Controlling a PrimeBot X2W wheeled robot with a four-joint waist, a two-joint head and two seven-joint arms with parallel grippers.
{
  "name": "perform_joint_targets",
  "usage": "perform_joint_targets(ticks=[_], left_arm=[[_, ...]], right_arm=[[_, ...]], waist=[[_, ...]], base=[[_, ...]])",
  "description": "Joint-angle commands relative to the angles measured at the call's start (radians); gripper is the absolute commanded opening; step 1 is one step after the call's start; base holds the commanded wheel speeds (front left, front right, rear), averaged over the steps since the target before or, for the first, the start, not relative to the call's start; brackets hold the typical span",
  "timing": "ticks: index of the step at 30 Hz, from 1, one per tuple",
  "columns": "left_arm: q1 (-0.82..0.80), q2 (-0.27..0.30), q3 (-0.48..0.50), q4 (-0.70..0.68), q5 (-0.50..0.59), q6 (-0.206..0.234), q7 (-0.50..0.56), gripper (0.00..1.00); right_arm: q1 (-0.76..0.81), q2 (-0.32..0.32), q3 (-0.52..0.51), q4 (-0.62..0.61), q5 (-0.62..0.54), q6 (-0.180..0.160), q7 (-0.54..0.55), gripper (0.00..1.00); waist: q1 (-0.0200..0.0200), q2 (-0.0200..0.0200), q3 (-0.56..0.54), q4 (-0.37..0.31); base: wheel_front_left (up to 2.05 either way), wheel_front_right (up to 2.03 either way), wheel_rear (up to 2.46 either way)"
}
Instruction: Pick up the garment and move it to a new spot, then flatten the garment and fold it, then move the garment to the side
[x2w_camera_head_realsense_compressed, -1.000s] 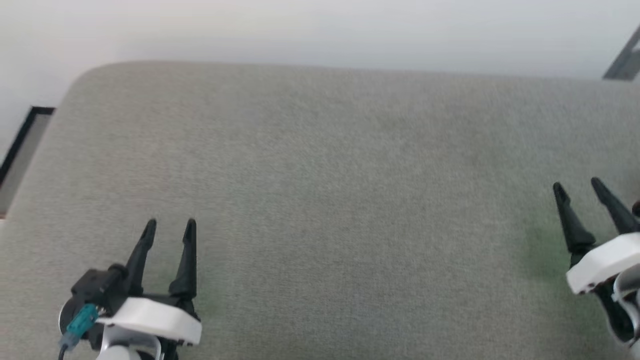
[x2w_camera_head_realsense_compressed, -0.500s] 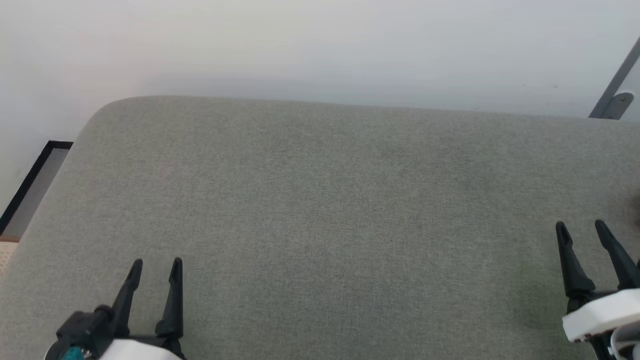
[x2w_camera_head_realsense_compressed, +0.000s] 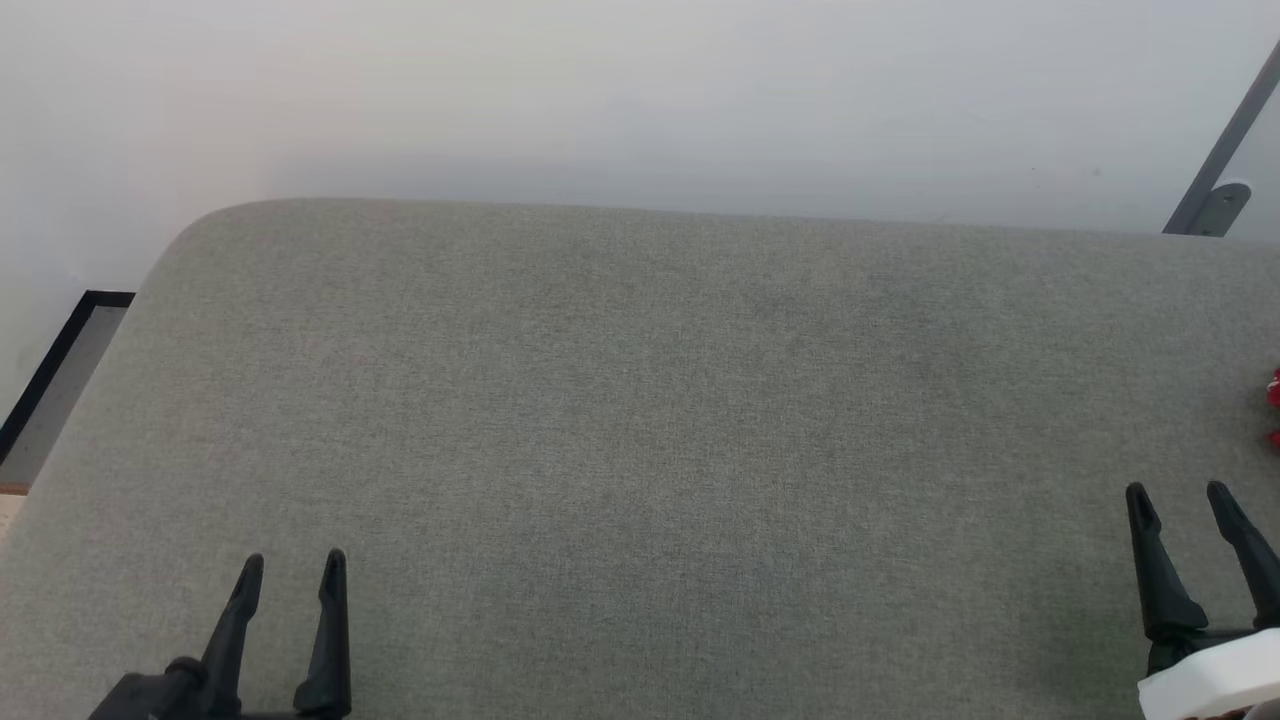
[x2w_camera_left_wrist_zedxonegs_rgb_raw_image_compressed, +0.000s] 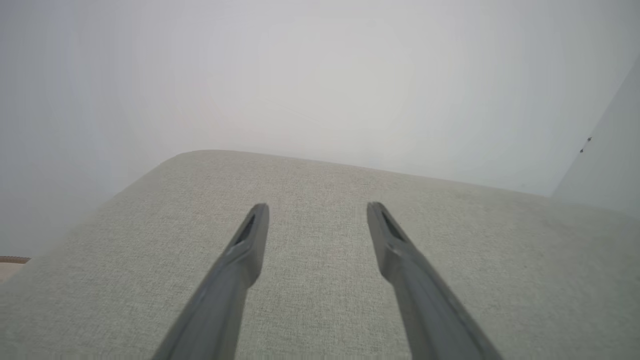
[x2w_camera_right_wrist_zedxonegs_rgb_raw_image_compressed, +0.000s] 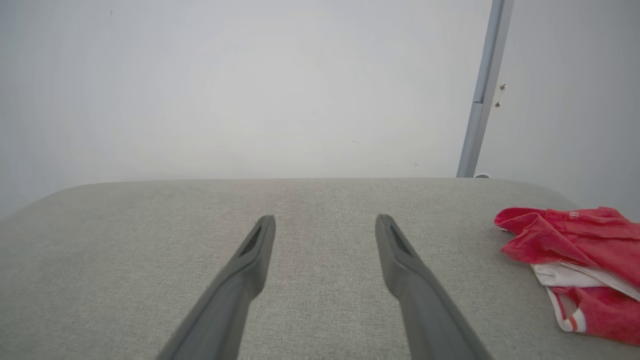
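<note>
A wide padded surface (x2w_camera_head_realsense_compressed: 640, 400) spreads across the foreground, with a wall (x2w_camera_head_realsense_compressed: 600, 90) directly behind its far edge. The left gripper (x2w_camera_head_realsense_compressed: 293, 562) is over the surface's near left part and the right gripper (x2w_camera_head_realsense_compressed: 1177, 491) over its near right part, well apart. The garment (x2w_camera_right_wrist_zedxonegs_rgb_raw_image_compressed: 575, 240) lies on the surface to the right of the right gripper. A post (x2w_camera_head_realsense_compressed: 1215, 160) stands behind the far right corner, and a framed panel (x2w_camera_head_realsense_compressed: 65, 385) lies beyond the left edge.
</note>
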Motion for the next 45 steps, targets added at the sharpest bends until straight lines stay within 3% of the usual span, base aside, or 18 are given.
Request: perform_joint_targets(ticks=[1,24,25,29,45], left_arm=[[0.008,0.001,0.003,-0.002,0.004,0.003,-0.002,1.0],[0.021,-0.007,-0.003,-0.014,-0.005,0.003,-0.002,1.0],[0.009,-0.005,-0.004,-0.01,-0.001,0.0,0.0,0.0],[0.01,-0.016,-0.011,0.022,-0.011,0.0,0.005,0.0],[-0.051,-0.023,-0.003,0.06,-0.296,0.001,0.071,0.0]], right_arm=[[0.011,0.008,-0.007,-0.015,-0.008,0.0,0.009,1.0],[0.038,0.026,-0.019,-0.078,-0.025,0.0,0.043,1.0],[0.035,0.021,-0.018,-0.072,-0.021,0.0,0.041,0.0],[0.042,0.043,-0.013,-0.04,-0.011,0.0,0.045,0.0],[-0.007,0.087,-0.019,-0.003,0.243,0.0,0.095,0.0]], waist=[[0.0,-0.0001,-0.001,0.0],[0.0,-0.0001,-0.006,-0.004],[0.0,-0.0001,-0.006,-0.004],[0.0,-0.0001,-0.006,-0.005],[0.0,-0.0001,-0.006,-0.017]], base=[[0.0,0.0,0.0],[0.0,0.0,0.0],[0.0,0.0,0.0],[0.0,0.0,0.0],[0.0,0.0,0.0]])
